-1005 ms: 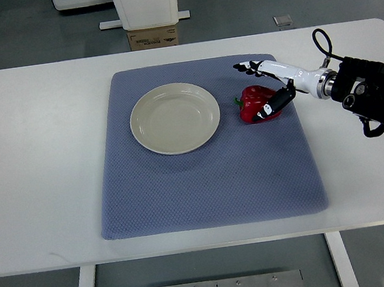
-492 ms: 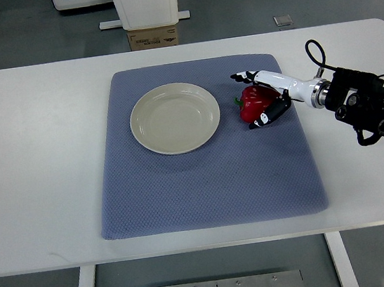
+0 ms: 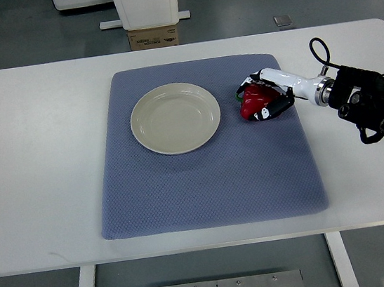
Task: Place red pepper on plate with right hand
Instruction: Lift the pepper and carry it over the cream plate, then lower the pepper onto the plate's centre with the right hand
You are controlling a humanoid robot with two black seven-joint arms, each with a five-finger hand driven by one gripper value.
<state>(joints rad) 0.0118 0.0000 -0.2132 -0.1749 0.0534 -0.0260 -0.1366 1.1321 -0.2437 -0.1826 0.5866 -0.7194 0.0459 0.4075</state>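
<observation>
A red pepper [image 3: 252,103] with a green stem lies on the blue-grey mat [image 3: 209,162], just right of the cream plate [image 3: 174,117]. My right hand [image 3: 257,97], white with black fingertips, reaches in from the right edge and is curled around the pepper, fingers over its far side and thumb at its near side. The pepper rests on the mat. The plate holds nothing. The left arm does not show.
The mat lies in the middle of a white table [image 3: 40,170]. A cardboard box [image 3: 154,37] and a white pedestal [image 3: 144,1] stand on the floor beyond the table's far edge.
The right hand's fingers have drawn in from a spread pose and closed around the pepper. The pepper stays where it was on the mat.
</observation>
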